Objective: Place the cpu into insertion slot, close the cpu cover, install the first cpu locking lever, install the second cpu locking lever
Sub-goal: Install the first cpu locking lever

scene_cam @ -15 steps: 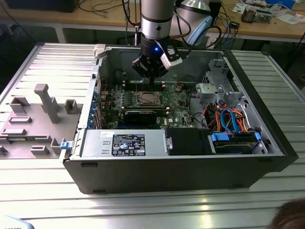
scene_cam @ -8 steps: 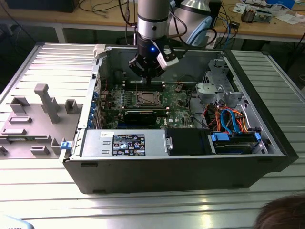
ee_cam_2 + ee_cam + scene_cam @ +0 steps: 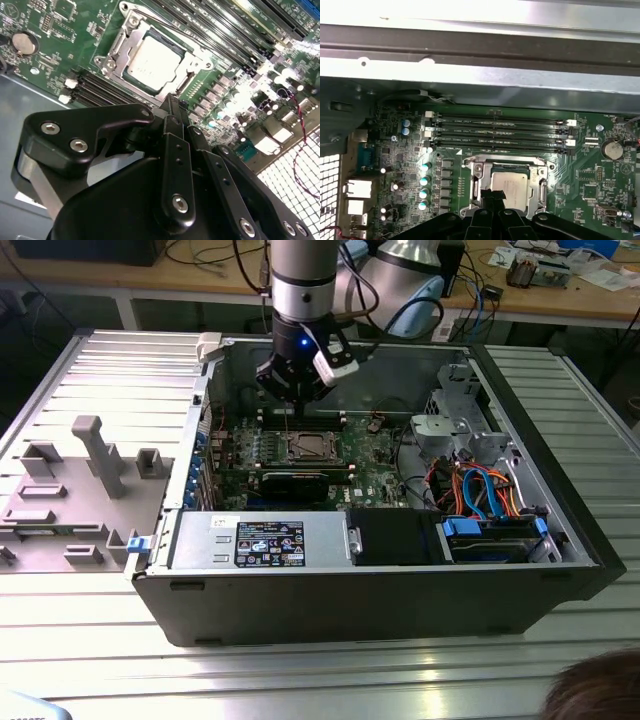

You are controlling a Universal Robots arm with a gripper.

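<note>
One arm, exterior view: reaches down into an open computer case (image 3: 350,605) lying on a slatted metal table (image 3: 300,680).
Gripper, exterior view: gripper (image 3: 292,400) hangs over the green board (image 3: 375,475), close above the slot (image 3: 288,448) and apart from it.
Chip, exterior view: cpu (image 3: 307,447) sits in the slot, silver top up; black card (image 3: 295,480) just beside it on the camera's side.
Surroundings, exterior view: power supply (image 3: 260,540) against the near wall; blue and orange cables (image 3: 480,485) at the exterior view's right; grey plastic fixture (image 3: 80,480) on the table at the exterior view's left; a person's hair (image 3: 600,690) in the corner.
Gripper, second wrist view: fingertips together, nothing between them, tips (image 3: 171,102) near one corner of the chip.
Cover, second wrist view: cover (image 3: 116,46) lies flat around the cpu, chip showing through its window.
Lever, second wrist view: thin lever (image 3: 175,29) runs along one edge of the cover; can't tell if it's hooked.
Board, second wrist view: coin battery (image 3: 25,44) well apart from the slot.
Gripper, first wrist view: tips closed, overlapping one edge of the chip.
Board, first wrist view: memory slots (image 3: 495,130) run parallel between the slot and the case wall.
</note>
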